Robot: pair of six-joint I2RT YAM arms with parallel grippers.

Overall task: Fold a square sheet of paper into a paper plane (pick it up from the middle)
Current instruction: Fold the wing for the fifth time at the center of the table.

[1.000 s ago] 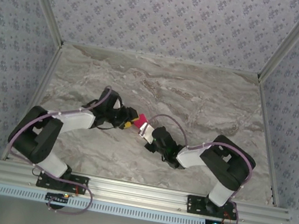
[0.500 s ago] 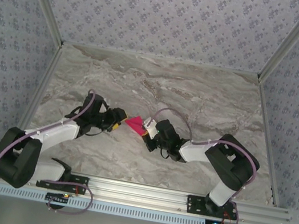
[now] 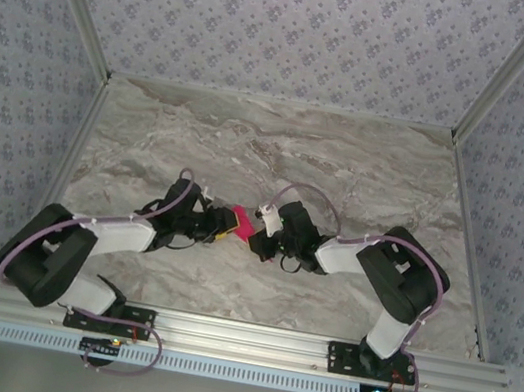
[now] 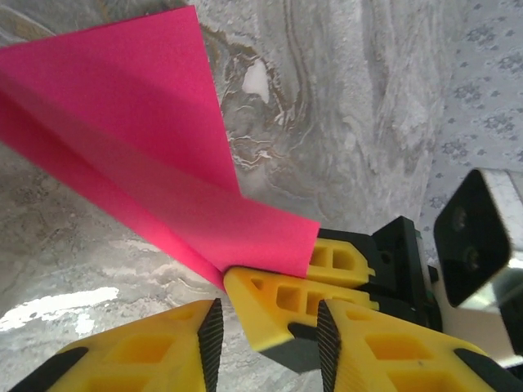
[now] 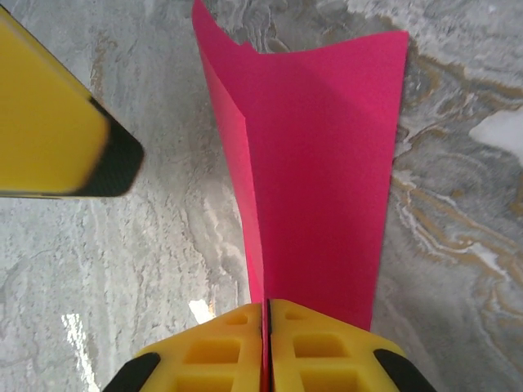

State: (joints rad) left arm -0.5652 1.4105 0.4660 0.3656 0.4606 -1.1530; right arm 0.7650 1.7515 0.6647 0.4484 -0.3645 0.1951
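Magenta sheet of paper [image 5: 319,163], creased lengthwise, over mid-table [image 3: 369,164]; folding step under way. Right gripper [image 5: 267,322]: jaws clamped on its near edge. Left gripper [image 4: 265,327]: jaws apart, just beside it. Next move probably needs a square pinch on the free flap.

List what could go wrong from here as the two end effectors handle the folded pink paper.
The right end effector pinches just one end of the paper; a tug might tear it or slip it free.
The left end effector stands open beside the right one's fingers; closing now could clamp them, not paper.
The paper splays open unevenly, so the next crease may run crooked.
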